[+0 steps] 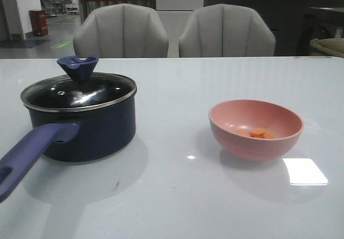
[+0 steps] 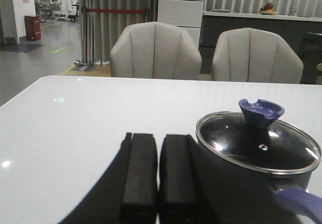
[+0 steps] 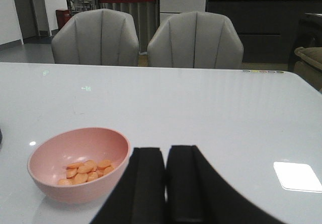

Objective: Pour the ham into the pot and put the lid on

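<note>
Two grey padded chairs (image 1: 121, 30) (image 1: 226, 30) behind a glossy white table (image 1: 177, 196), red bin (image 1: 38, 22) back left.

Glossy white table (image 1: 172, 196); glass lid (image 1: 80, 93) with shiny metal rim; matt pink bowl (image 1: 256, 129).
</note>
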Robot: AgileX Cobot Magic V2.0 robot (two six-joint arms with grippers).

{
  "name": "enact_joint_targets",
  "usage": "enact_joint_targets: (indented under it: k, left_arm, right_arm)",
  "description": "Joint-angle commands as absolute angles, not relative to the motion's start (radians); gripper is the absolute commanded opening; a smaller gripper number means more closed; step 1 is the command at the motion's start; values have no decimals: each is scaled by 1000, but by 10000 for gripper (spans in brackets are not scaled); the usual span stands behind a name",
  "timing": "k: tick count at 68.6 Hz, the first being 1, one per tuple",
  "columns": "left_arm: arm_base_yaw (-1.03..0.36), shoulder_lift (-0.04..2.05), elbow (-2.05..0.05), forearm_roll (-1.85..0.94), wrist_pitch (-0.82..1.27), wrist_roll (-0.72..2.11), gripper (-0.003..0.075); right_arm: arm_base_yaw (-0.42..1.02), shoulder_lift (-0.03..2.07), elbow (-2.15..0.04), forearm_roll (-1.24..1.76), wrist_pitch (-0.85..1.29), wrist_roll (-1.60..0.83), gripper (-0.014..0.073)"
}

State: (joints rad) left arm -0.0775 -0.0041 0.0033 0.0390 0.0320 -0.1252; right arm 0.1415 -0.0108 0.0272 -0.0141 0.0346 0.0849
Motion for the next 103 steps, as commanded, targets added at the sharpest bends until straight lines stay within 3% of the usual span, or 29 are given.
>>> enact_joint_targets:
  k: [1, 14, 24, 41, 82, 91, 102, 103]
  left_arm:
    - [-76, -23, 26, 39, -126, -133, 113]
    - [-76, -23, -9, 39, -316, -133, 113]
    - [-76, 17, -140, 39, -167, -133, 113]
    - [-76, 244, -423, 34, 261, -133, 113]
    - [-76, 480, -446, 43, 186, -133, 118]
    - [-76, 480, -446, 51, 192, -133, 213]
    - [-76, 480, -446, 56, 195, -133, 522]
    - [-76, 480, -446, 56, 195, -133, 522]
  right_arm:
    - [137, -30, 22, -23, -42, 77, 164]
    - [137, -30, 22, -23, -42, 77, 164]
    - [137, -30, 22, -23, -42, 77, 164]
    - [137, -30, 22, -23, -42, 77, 164]
    - [137, -30, 22, -23, -42, 77, 164]
    - [137, -30, 22, -23, -42, 77, 164]
    - [137, -30, 22, -23, -42, 77, 164]
    - [137, -30, 22, -23, -42, 77, 164]
